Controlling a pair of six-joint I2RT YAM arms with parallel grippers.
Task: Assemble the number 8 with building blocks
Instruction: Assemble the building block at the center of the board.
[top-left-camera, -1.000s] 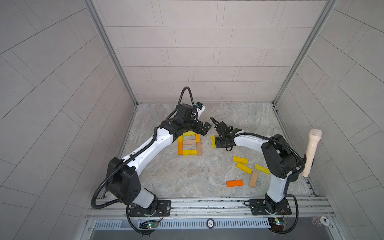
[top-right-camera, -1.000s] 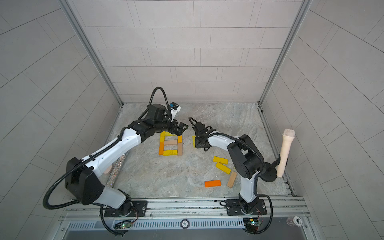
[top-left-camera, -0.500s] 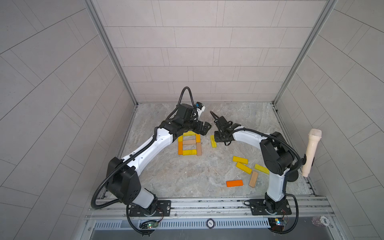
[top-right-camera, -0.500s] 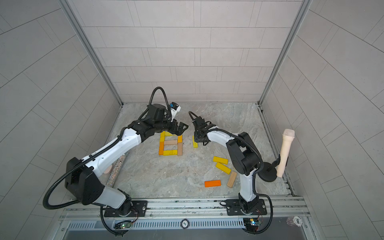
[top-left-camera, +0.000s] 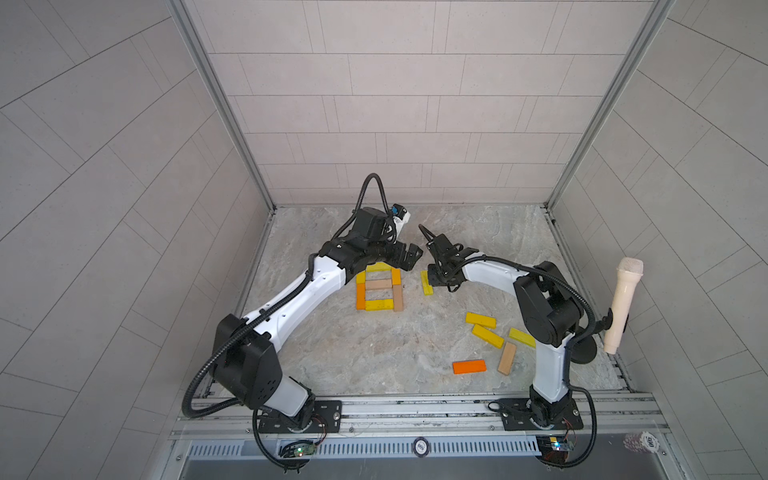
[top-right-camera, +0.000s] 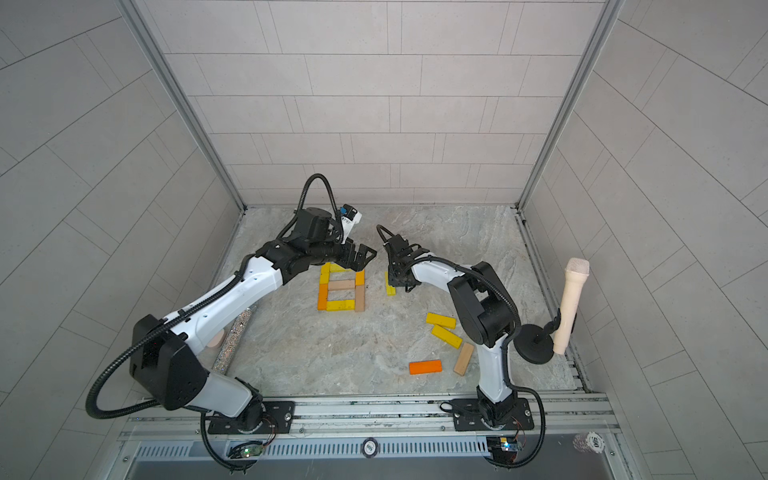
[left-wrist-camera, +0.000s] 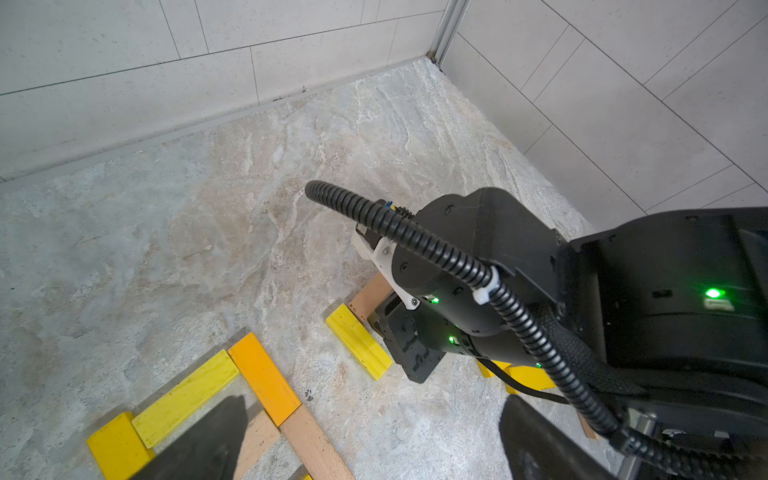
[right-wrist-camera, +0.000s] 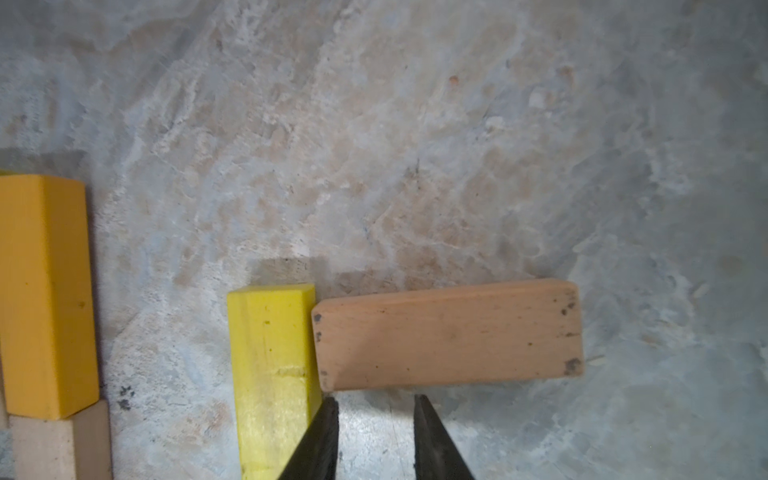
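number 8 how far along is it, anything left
Looks done: the number 8 shows seven bars around two square holes, its top partly hidden under the open, empty left gripper. Nothing in hand: the right gripper grips nothing, beside a spare yellow block. Left: likely pulling the arms clear.

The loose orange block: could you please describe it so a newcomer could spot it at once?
Start at the right arm's base on the front rail. Just inward lies a scatter of spare blocks. The orange block lies beside a tan block, the only orange among yellows.

Right claw (right-wrist-camera: 375, 402) tighter than a second ago.
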